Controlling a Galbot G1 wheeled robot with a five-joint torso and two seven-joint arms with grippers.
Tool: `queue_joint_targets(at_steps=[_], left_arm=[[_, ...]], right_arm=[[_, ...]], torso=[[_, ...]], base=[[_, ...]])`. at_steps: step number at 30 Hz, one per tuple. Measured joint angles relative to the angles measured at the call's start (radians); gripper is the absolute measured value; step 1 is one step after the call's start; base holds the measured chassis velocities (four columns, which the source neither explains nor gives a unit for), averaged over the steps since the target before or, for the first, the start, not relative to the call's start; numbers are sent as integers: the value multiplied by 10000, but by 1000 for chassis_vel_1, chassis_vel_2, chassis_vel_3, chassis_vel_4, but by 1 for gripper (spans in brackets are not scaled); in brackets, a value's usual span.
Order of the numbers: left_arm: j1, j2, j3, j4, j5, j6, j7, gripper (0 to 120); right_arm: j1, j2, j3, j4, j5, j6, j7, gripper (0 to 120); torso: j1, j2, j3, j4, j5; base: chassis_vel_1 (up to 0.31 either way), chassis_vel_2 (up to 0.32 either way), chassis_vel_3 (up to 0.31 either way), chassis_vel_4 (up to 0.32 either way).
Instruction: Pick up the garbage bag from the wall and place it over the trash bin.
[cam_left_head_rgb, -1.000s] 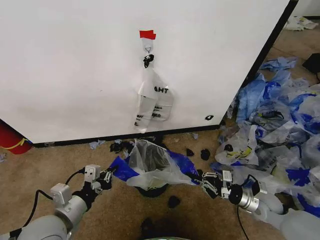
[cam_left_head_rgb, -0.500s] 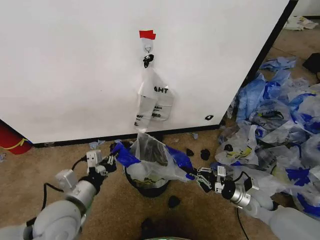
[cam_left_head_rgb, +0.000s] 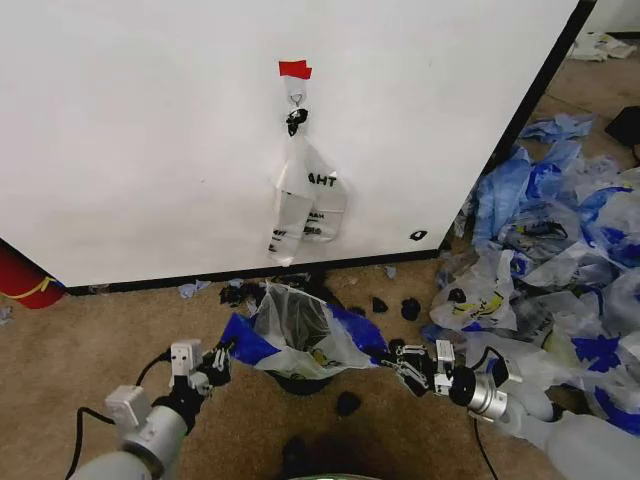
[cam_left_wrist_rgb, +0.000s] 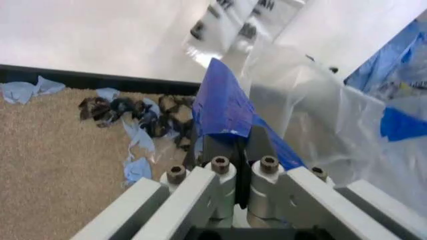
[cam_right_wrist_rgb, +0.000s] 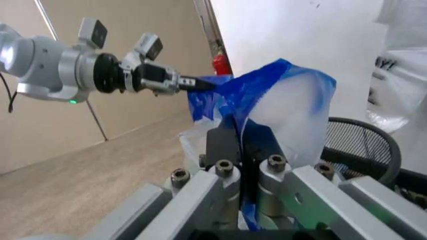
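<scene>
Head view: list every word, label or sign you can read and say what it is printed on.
"HT": black letters on the narrow white bag hanging from the hook on the wall; the folds hide the rest of the word.
Lower black print on that same bag: too small and crumpled to read.
Small black mark low on the wall: unreadable.
Yellow and black print on the garbage bag over the trash bin: unreadable.

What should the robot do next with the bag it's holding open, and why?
Probably lower both hands a little. The left gripper and right gripper each pinch a blue edge of the garbage bag, stretched open above the trash bin. The bag's mouth sits over the bin, but its rim does not look wrapped yet.
</scene>
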Motion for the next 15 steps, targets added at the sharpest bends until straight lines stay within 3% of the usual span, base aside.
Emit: queue_joint_targets(at_steps=[9,15], left_arm=[[1387,-257,-889,-147,313,14,6,0],[1687,-161,-1122,-151,336,32,62,0]], right_arm=[[118,-186,-218,64,185,-122,-424,0],[78,-205,-249,64,181,-141,-529,0]], torso=[[0,0,1,4,-3],[0,0,1,1,-4]], base=[[0,0,0,0],[0,0,0,0]])
